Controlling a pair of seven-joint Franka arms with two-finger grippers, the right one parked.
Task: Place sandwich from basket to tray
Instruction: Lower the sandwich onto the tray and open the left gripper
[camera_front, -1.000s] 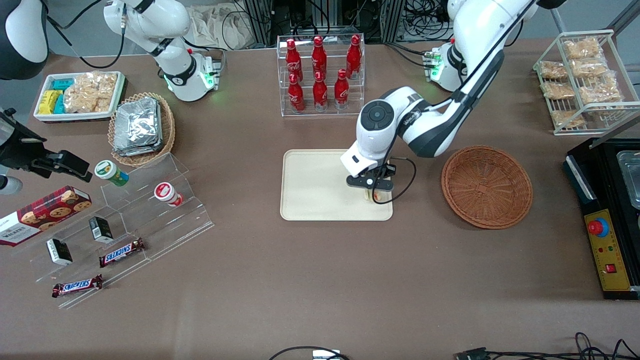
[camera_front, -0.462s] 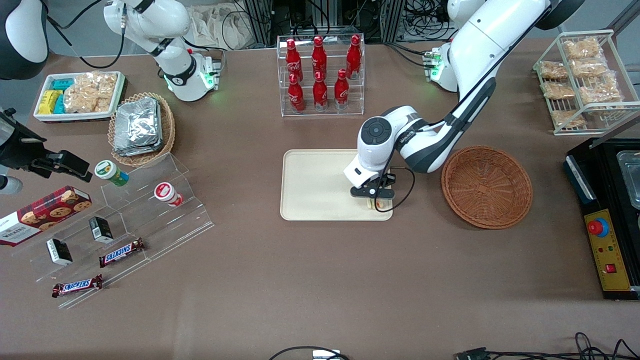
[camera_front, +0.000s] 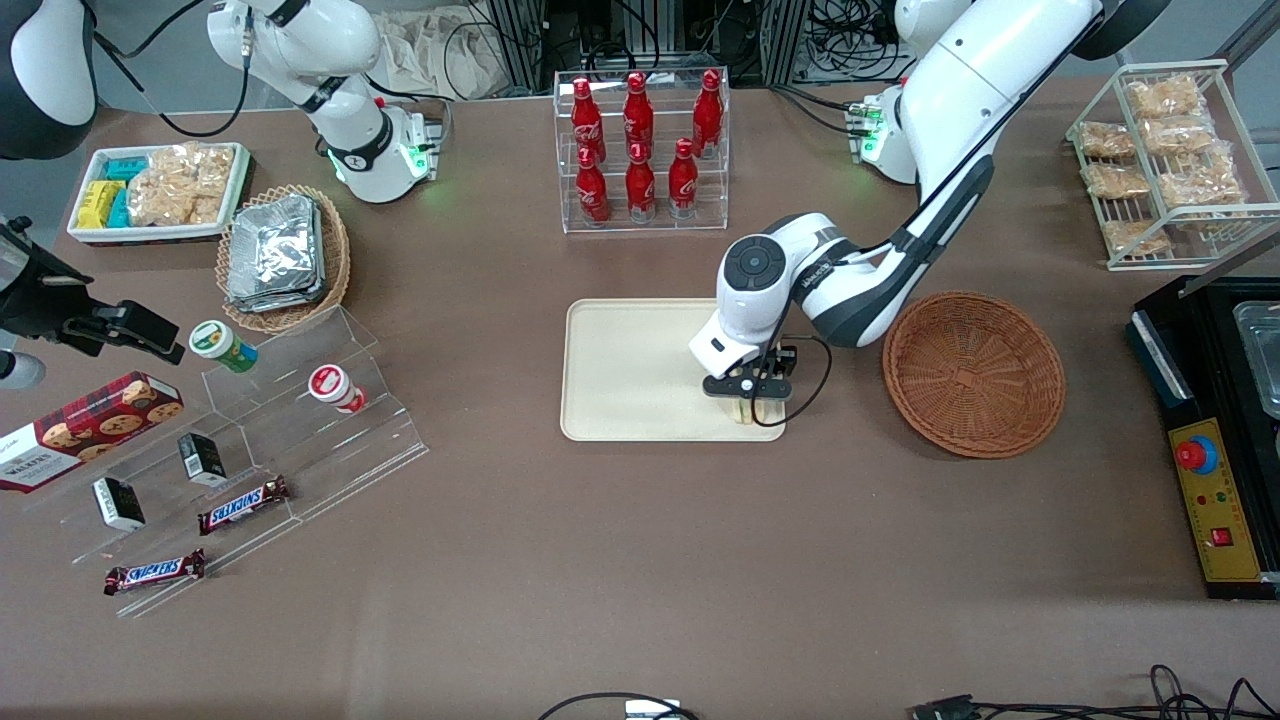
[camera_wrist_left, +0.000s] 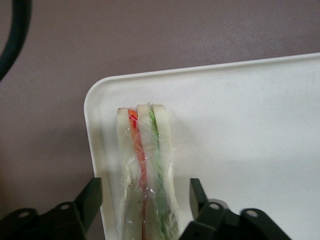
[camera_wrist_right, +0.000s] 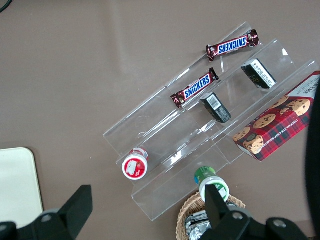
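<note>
The sandwich (camera_wrist_left: 145, 165), a wrapped wedge of white bread with red and green filling, stands on edge on the cream tray (camera_front: 630, 370), in the tray corner nearest the front camera and the basket. My left gripper (camera_front: 750, 403) is low over it and open. Its black fingers (camera_wrist_left: 92, 200) flank the sandwich, with a gap showing on each side. In the front view the wrist hides most of the sandwich. The reddish-brown wicker basket (camera_front: 973, 373) lies beside the tray toward the working arm's end, with nothing in it.
An acrylic rack of red bottles (camera_front: 640, 150) stands farther from the front camera than the tray. A black control box (camera_front: 1215, 470) and a wire rack of snack bags (camera_front: 1165, 160) sit beside the basket. An acrylic step shelf (camera_front: 260, 450) holds snacks toward the parked arm's end.
The wrist has sunk and shifted slightly toward the tray corner nearest the front camera, carrying the sandwich down onto the tray. The basket has not moved.
</note>
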